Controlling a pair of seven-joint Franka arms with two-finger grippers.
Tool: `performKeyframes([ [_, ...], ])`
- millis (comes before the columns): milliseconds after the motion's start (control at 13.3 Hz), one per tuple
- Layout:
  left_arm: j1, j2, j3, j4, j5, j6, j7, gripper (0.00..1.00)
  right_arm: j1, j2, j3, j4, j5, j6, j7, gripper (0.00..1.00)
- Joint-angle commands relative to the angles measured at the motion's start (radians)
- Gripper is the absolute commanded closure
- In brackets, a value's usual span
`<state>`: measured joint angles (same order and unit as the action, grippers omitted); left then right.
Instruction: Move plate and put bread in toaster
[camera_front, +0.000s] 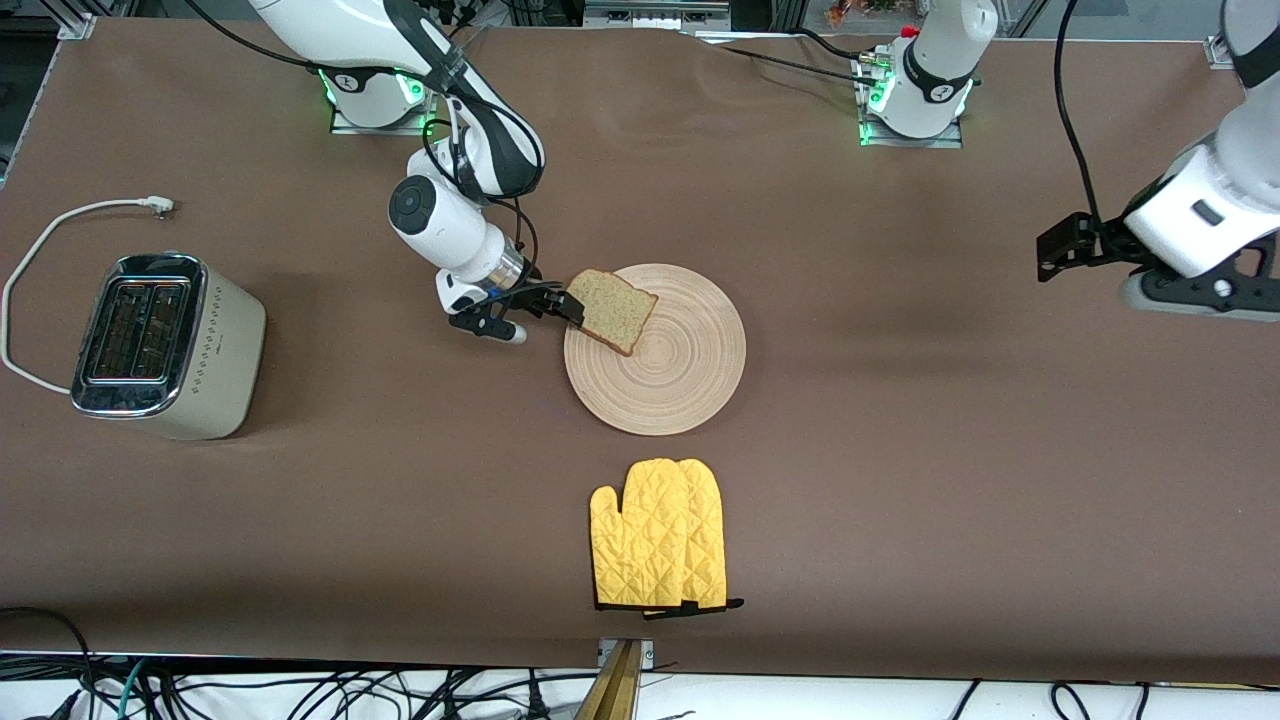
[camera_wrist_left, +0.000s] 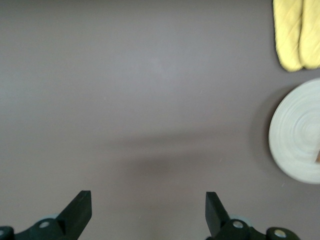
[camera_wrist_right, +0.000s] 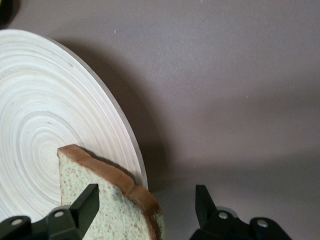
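Resting on plate — bread, toaster slots empty.

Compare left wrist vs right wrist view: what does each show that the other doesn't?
Left wrist only: the yellow oven mitt and the open left end effector over bare table. Right wrist only: the bread on the plate's edge, with the open right end effector around its corner. Both: the plate and the brown table.
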<state>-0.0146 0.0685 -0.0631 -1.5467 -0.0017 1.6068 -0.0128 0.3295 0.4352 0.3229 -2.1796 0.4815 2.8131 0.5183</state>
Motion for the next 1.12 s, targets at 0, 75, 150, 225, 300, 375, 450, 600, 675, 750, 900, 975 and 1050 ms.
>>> performKeyframes([
  [0,-0.024,-0.108,0.034,-0.141,-0.023,0.068,0.001,0.00,-0.006,-0.033,0.025,-0.051,0.043,0.026,0.015,0.21],
  [75,-0.024,-0.108,0.032,-0.139,0.004,0.036,0.000,0.00,-0.006,-0.045,0.048,-0.061,0.043,0.026,0.029,0.21],
  [150,-0.022,-0.105,0.031,-0.130,0.014,0.018,0.000,0.00,-0.006,-0.056,0.051,-0.068,0.043,0.023,0.031,0.22],
  [225,-0.019,-0.098,0.028,-0.119,0.014,0.002,0.004,0.00,-0.007,-0.062,0.051,-0.069,0.043,0.019,0.028,0.22],
  [300,-0.018,-0.095,0.028,-0.109,0.014,-0.001,0.002,0.00,-0.007,-0.062,0.051,-0.074,0.043,0.019,0.028,0.23],
  [375,-0.018,-0.087,0.028,-0.102,0.012,-0.008,0.004,0.00,-0.007,-0.062,0.051,-0.074,0.043,0.019,0.028,0.28],
  [450,-0.018,-0.085,0.026,-0.101,0.014,-0.008,0.002,0.00,-0.007,-0.061,0.051,-0.074,0.043,0.019,0.026,0.33],
  [600,-0.016,-0.081,0.026,-0.093,0.012,-0.008,0.005,0.00,-0.007,-0.056,0.050,-0.074,0.043,0.020,0.023,0.50],
  [675,-0.016,-0.081,0.026,-0.093,0.012,-0.008,0.004,0.00,-0.007,-0.053,0.050,-0.074,0.043,0.022,0.023,0.56],
  [750,-0.018,-0.079,0.025,-0.092,0.012,-0.008,0.002,0.00,-0.007,-0.053,0.050,-0.074,0.043,0.022,0.022,0.58],
  [900,-0.019,-0.079,0.023,-0.092,0.012,-0.010,0.002,0.00,-0.007,-0.053,0.050,-0.074,0.043,0.020,0.014,0.78],
  [975,-0.021,-0.079,0.025,-0.092,0.014,-0.010,0.002,0.00,-0.007,-0.055,0.050,-0.074,0.043,0.020,0.012,0.93],
  [1050,-0.021,-0.079,0.023,-0.090,0.012,-0.010,0.002,0.00,-0.007,-0.058,0.050,-0.072,0.043,0.020,0.009,1.00],
])
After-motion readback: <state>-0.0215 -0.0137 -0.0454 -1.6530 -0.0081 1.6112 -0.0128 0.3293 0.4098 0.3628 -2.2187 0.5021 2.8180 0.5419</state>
